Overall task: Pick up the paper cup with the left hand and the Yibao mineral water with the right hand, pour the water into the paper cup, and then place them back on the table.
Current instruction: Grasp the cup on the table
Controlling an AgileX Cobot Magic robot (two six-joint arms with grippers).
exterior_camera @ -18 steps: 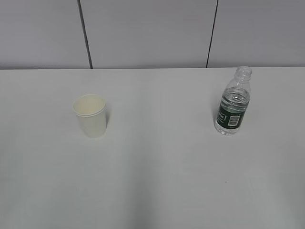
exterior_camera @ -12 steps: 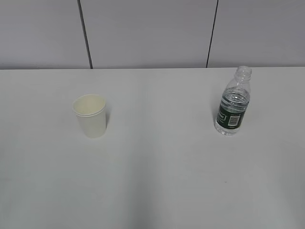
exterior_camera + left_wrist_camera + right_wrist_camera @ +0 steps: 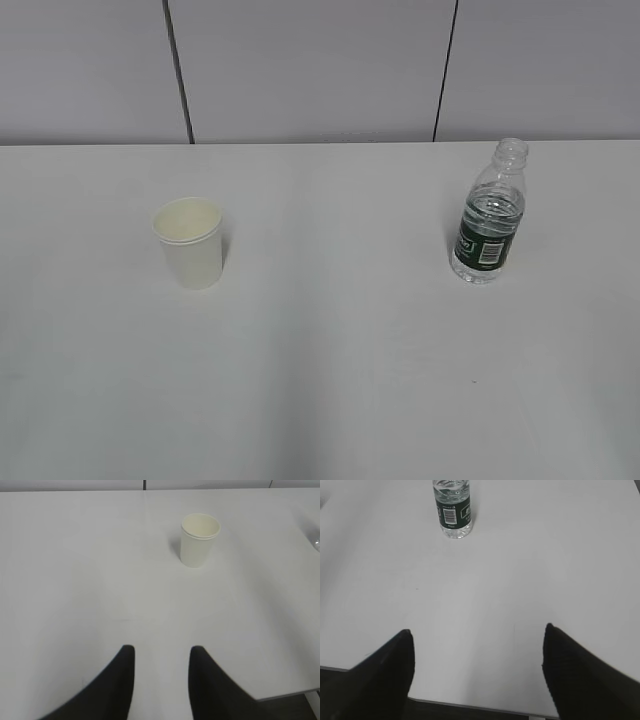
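paper cup (image 3: 189, 242) stands upright on the worktop (image 3: 330, 350) at left, yibao mineral water (image 3: 489, 213) upright well apart at right. left end effector (image 3: 161, 652) is slightly parted and empty; right end effector (image 3: 477, 630) is spread wide and empty.

Left hand (image 3: 161, 652): two black fingers enter from the bottom edge of the left wrist view, tips pointing forward, a narrow gap between them, nothing held. Right hand (image 3: 477, 632): two black fingers at the lower corners of the right wrist view, spread wide apart, nothing between them. Neither arm appears in the exterior view.
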